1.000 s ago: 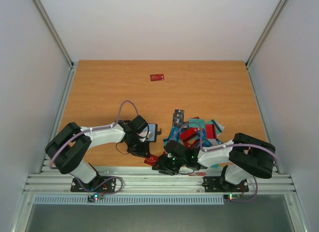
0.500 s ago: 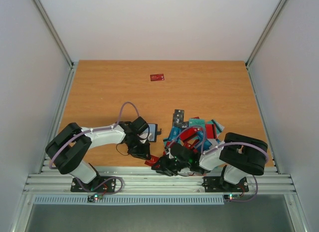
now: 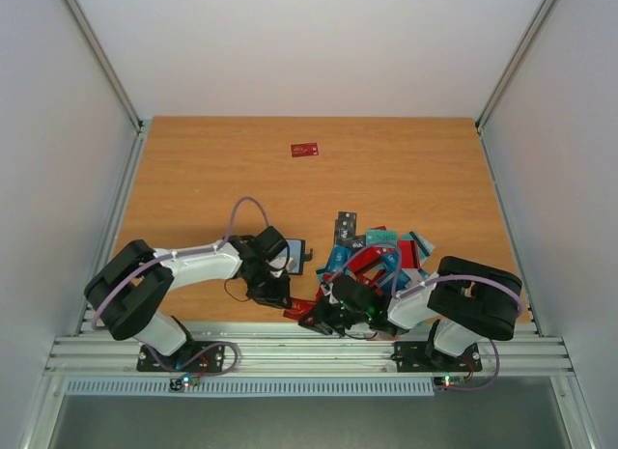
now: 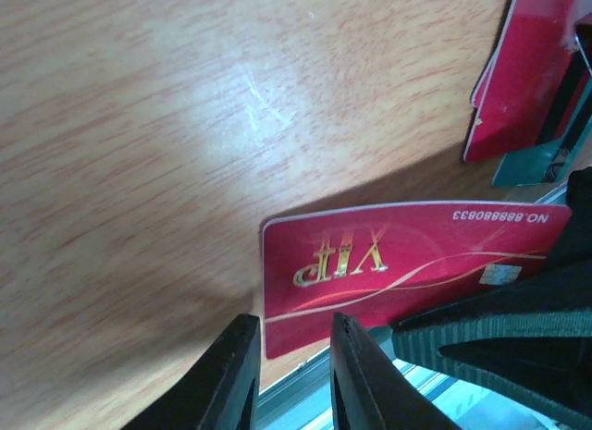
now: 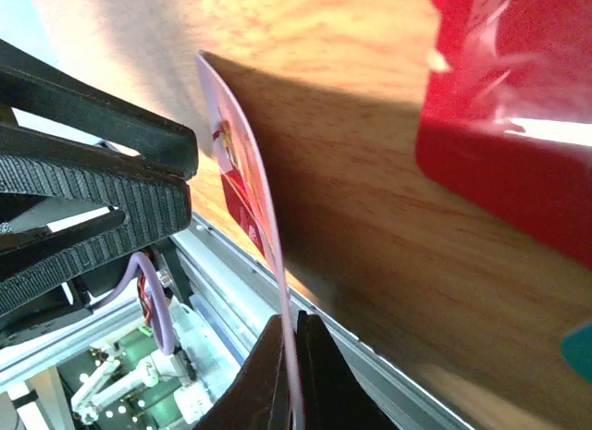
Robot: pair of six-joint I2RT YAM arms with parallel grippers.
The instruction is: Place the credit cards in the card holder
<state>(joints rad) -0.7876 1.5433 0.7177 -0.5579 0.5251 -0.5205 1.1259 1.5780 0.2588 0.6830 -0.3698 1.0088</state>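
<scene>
The red VIP card [image 4: 398, 259] is tilted up off the surface [image 4: 139, 125] at the surface's near edge. It has gold lettering and a printed number on its face. The right fingers [image 5: 276, 361] are clenched on one lower corner; from the right wrist the card is a thin edge-on sliver. The right arm [image 3: 463, 304] is folded low, its forearm reaching left. The left fingers [image 4: 231, 374] hover just beside the card, slightly parted with nothing between them, and the left arm [image 3: 193, 264] is bent inward. More credit cards [image 3: 386, 248], red and teal, lie heaped nearby. One lone red card [image 3: 305, 150] lies well apart.
</scene>
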